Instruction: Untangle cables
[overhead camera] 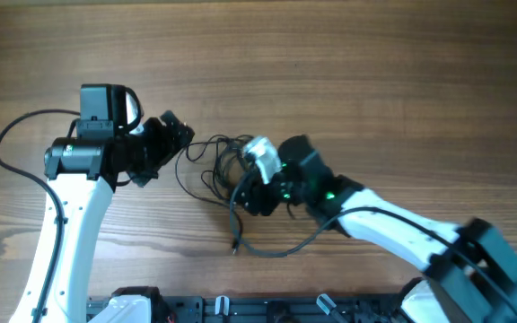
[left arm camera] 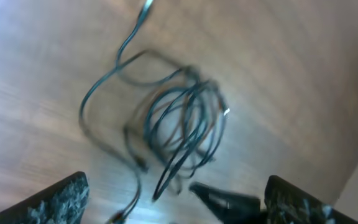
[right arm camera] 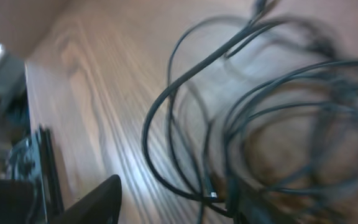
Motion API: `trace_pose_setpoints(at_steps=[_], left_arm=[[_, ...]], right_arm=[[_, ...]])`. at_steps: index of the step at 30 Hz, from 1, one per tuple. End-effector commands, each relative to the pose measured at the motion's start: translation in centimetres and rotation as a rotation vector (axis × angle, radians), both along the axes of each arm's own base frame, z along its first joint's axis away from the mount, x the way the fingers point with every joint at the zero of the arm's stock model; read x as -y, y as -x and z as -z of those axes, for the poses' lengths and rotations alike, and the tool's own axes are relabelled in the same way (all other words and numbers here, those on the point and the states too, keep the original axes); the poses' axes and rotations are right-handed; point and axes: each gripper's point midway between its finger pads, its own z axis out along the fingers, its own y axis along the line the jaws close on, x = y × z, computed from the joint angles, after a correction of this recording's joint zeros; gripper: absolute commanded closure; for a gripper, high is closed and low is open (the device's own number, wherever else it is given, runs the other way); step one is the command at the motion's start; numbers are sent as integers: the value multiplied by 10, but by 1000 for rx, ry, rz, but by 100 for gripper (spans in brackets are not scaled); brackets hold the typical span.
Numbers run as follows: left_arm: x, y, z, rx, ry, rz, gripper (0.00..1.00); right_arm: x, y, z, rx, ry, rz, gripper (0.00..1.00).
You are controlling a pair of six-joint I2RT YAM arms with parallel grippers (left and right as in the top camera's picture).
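Observation:
The cables (overhead camera: 214, 166) are thin dark cords bunched in loose loops on the wooden table between my two grippers. One tail runs toward the front edge and ends in a small plug (overhead camera: 234, 244). My left gripper (overhead camera: 176, 135) is open just left of the bunch. In the left wrist view the cables (left arm camera: 182, 121) lie ahead of its spread fingers (left arm camera: 176, 190), untouched. My right gripper (overhead camera: 251, 187) is at the bunch's right side. In the right wrist view its fingers (right arm camera: 173, 205) are apart with several cable loops (right arm camera: 247, 118) lying between and ahead of them. The views are blurred.
The wooden table (overhead camera: 348, 63) extends all around the bunch. A black rail (overhead camera: 267, 309) runs along the front edge between the arm bases. A dark pointed tip (left arm camera: 222, 199) pokes into the left wrist view near the right finger.

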Motion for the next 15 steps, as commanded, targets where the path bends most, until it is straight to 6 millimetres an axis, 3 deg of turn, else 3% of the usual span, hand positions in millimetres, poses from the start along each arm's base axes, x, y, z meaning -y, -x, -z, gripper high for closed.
trace_pose_setpoints(at_steps=[1, 5, 11, 13, 15], left_arm=[[2, 11, 2, -48, 14, -5, 10], [8, 14, 2, -63, 30, 6, 10], [25, 23, 4, -98, 46, 31, 11], [35, 30, 10, -125, 50, 46, 16], [42, 39, 22, -154, 44, 76, 23]], right_arm=[[-13, -14, -5, 74, -17, -21, 60], [-16, -21, 8, 74, 0, 19, 62], [-24, -29, 16, 42, -37, 67, 84], [-21, -33, 18, 19, -31, 108, 95], [-14, -43, 22, 8, -7, 193, 95]])
